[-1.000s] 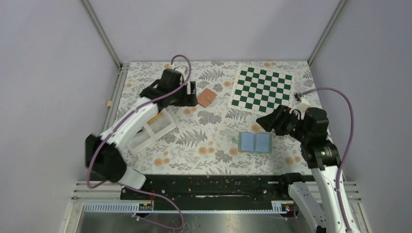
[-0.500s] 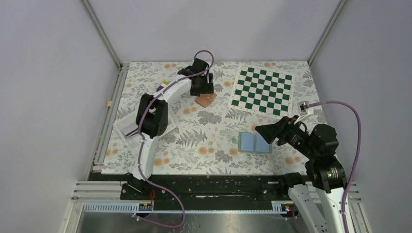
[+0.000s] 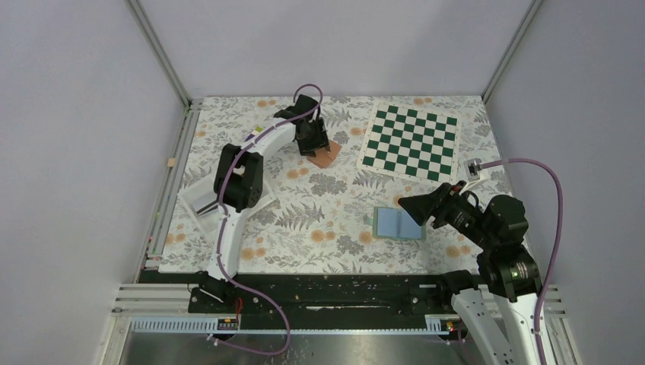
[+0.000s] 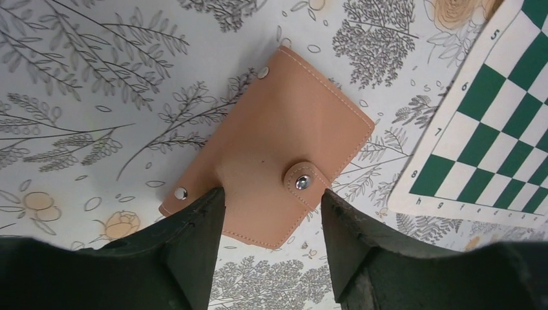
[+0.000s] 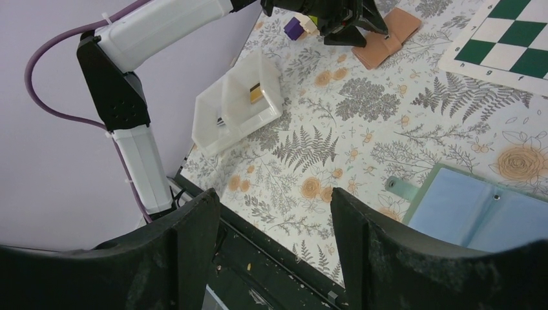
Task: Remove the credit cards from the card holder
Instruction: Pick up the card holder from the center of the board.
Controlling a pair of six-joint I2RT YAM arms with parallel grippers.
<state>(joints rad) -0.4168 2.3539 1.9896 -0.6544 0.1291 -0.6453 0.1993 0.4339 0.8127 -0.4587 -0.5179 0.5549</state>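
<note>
One thin yellow-orange credit card (image 5: 256, 93) lies in a compartment of the white translucent plastic bin (image 5: 213, 119), and the open blue card holder (image 5: 481, 210) shows only smooth, bare-looking plastic pages, but extraction has not begun. The right gripper (image 5: 273, 191) hangs released and empty beside the holder. The left gripper (image 4: 269, 192), jaws apart and unclenched, straddles a flat tan stitched-leather snap card holder, fastened shut.
</note>
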